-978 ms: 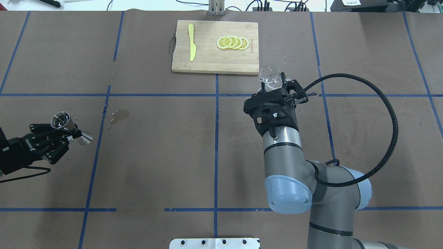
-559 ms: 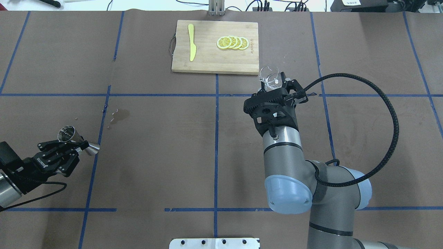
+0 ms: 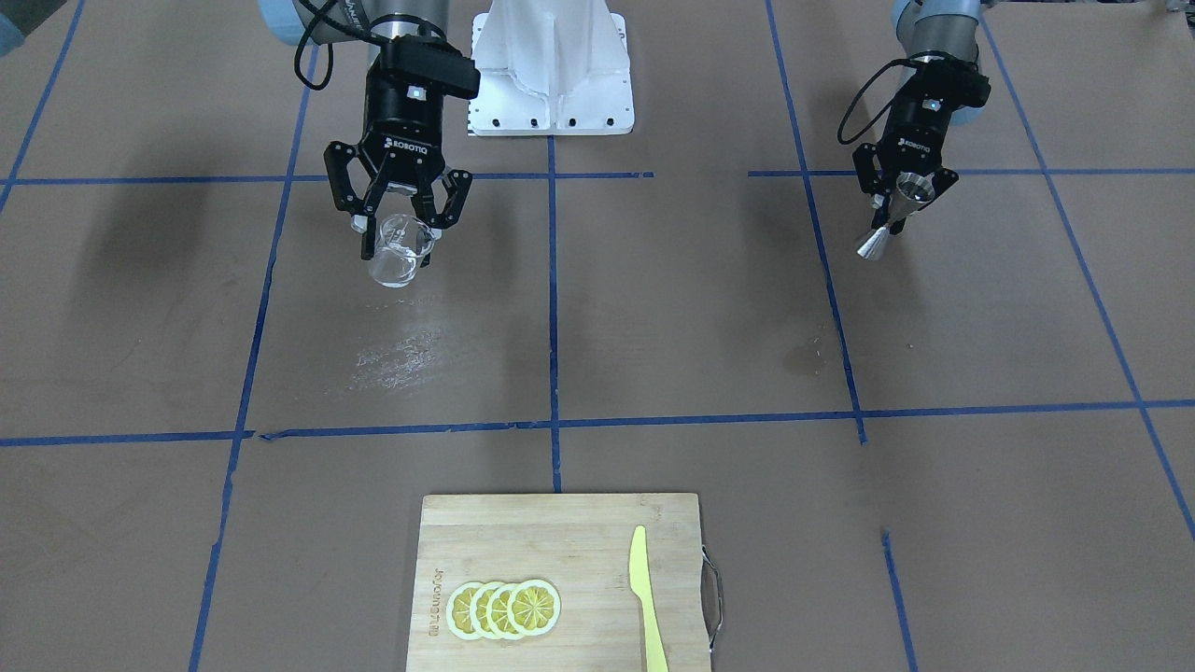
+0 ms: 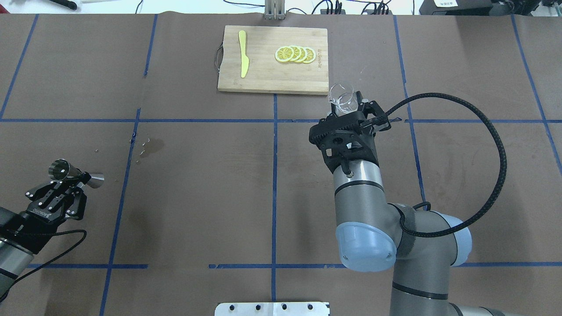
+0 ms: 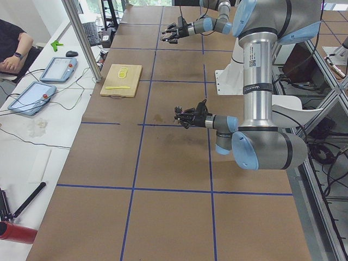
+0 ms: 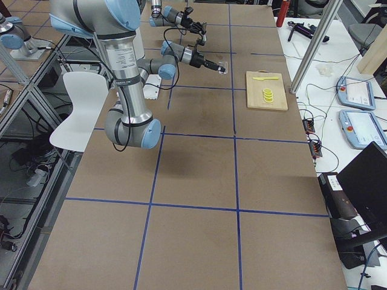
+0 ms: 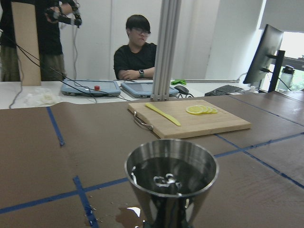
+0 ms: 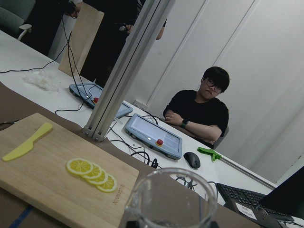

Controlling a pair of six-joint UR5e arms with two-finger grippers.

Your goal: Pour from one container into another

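— Pulling back toward the near left corner, the left gripper [image 4: 78,181] has carried the steel jigger [image 4: 61,169] nearer to the robot and further left than a second ago. Its fingers are clamped on the jigger's narrow waist.

— Anything in it?

— Its wrist camera shows dark liquid pooled in the upper cup, mouth up. It seems to be held clear of the table.

— And further out?

— A wet stain [image 4: 154,145] lies beyond the jigger, a little to its right. Farther still, the right gripper [image 4: 351,113] hasn't shifted. It is closed around the glass beaker [image 4: 342,99], right of the centre line, just beside the cutting board's [image 4: 263,74] near right corner. From its own wrist camera the beaker looks almost empty.

— Meaning?

— I'd judge the pour still to come. The two vessels are well apart, and the filled one is being drawn away.
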